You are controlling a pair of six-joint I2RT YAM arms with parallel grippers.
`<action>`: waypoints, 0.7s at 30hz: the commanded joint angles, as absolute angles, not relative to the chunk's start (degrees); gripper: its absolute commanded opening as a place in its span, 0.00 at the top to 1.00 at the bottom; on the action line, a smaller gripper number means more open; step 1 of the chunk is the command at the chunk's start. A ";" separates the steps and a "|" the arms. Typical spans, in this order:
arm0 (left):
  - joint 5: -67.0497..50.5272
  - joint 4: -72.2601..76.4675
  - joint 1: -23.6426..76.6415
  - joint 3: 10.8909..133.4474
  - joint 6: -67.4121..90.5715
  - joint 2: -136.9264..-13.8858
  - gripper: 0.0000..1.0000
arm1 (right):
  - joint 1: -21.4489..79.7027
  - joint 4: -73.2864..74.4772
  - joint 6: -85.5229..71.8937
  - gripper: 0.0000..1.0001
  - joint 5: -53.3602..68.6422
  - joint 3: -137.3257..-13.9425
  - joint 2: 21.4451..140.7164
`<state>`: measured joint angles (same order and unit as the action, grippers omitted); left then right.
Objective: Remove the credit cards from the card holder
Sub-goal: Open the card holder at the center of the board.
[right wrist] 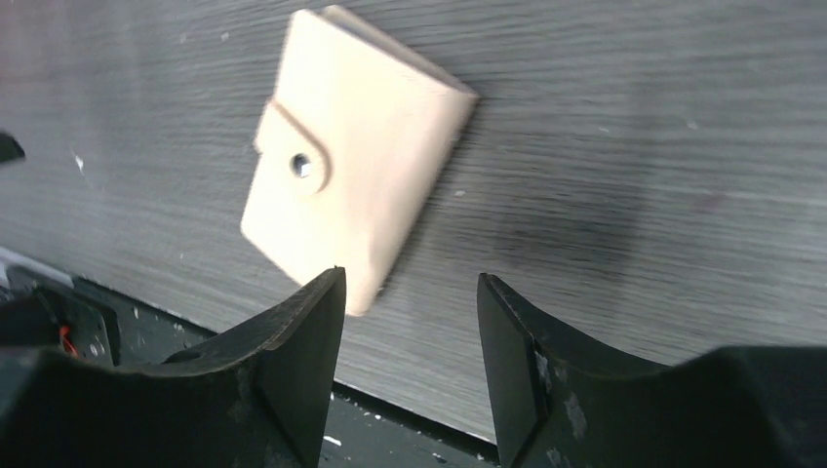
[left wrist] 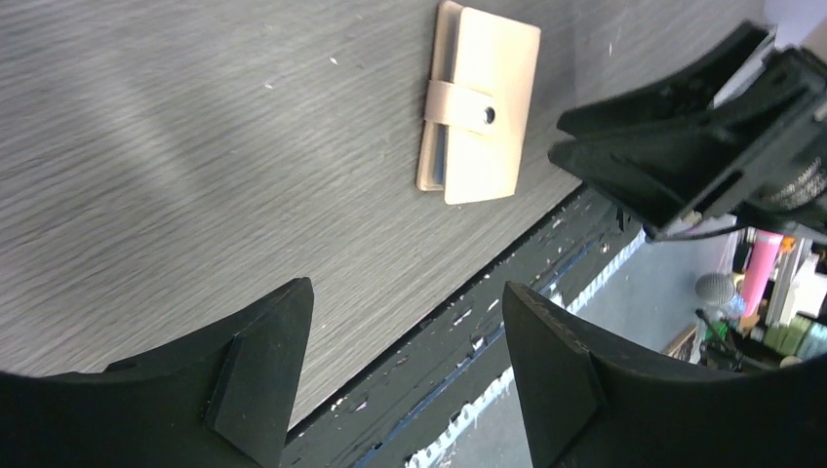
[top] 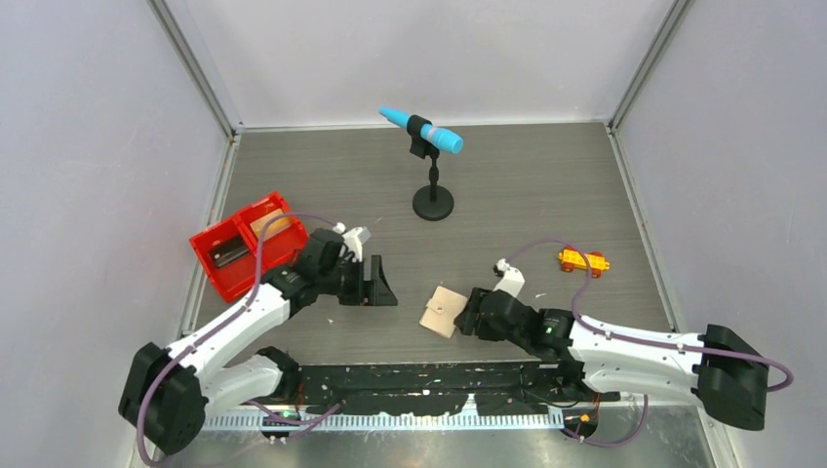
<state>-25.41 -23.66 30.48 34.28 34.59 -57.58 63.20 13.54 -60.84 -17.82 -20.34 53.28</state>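
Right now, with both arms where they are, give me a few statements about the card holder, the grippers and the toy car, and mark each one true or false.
1. The card holder lies folded shut on the table, its tab snapped down. True.
2. The right gripper is clamped on the card holder. False: its jaws stand open with nothing between them, and the holder lies just ahead of them.
3. The orange toy car sits inside the red tray. False: it is on the bare table at the right side, and the tray is at the left.
4. The left gripper is open and holds nothing. True.
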 commanded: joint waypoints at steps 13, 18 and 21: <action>-26.27 -3.35 40.74 35.02 40.50 -72.58 0.38 | 60.90 3.01 -74.72 0.47 -19.90 -13.88 55.18; -27.68 1.99 42.09 34.06 42.34 -76.38 0.43 | 60.82 2.46 -75.62 0.49 -20.76 -15.10 59.30; -28.48 3.21 42.32 33.81 42.62 -79.19 0.49 | 60.78 0.44 -76.04 0.51 -21.06 -14.99 61.06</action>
<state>-26.39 -3.05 41.87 34.41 41.47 -76.53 60.99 0.45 -74.50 -18.85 -14.63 58.52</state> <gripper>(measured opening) 0.548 0.500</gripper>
